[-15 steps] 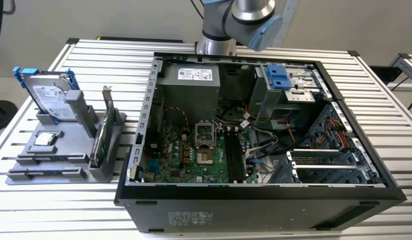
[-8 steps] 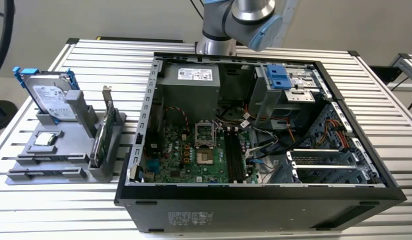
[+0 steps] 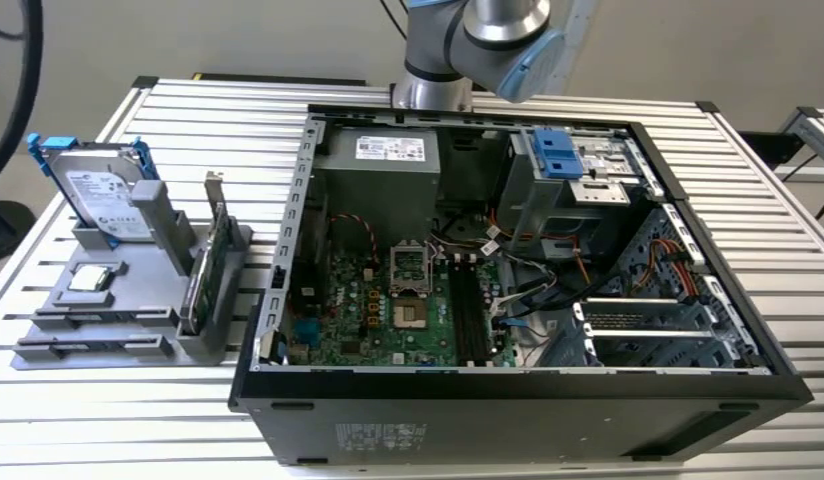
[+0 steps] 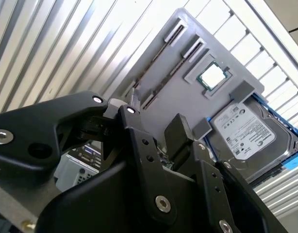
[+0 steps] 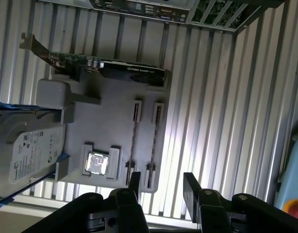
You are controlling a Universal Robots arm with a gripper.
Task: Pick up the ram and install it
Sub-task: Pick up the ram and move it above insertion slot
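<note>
first, at the exterior view's left: grey holder (image 3: 132,300) on the slatted table (image 3: 145,420), carrying a hard drive (image 3: 105,200) in blue rails, a chip (image 3: 92,278) and a green card (image 3: 203,280) set on edge. in the first wrist view, ram (image 5: 154,141) as a thin dark strip, standing on its narrow edge in the holder slot farther from the chip, with a second dark strip in the slot just beside it, parallel. long axis level along the holder, one end pointing toward the green card, the other toward the gripper (image 5: 161,182). fingers (image 5: 190,184) spread apart, pinching nothing, near that end of the ram. farther toward the exterior view's right: open computer case (image 3: 519,388) with a green board (image 3: 372,320) on its floor, and the arm (image 3: 486,40) rising behind it.
</note>
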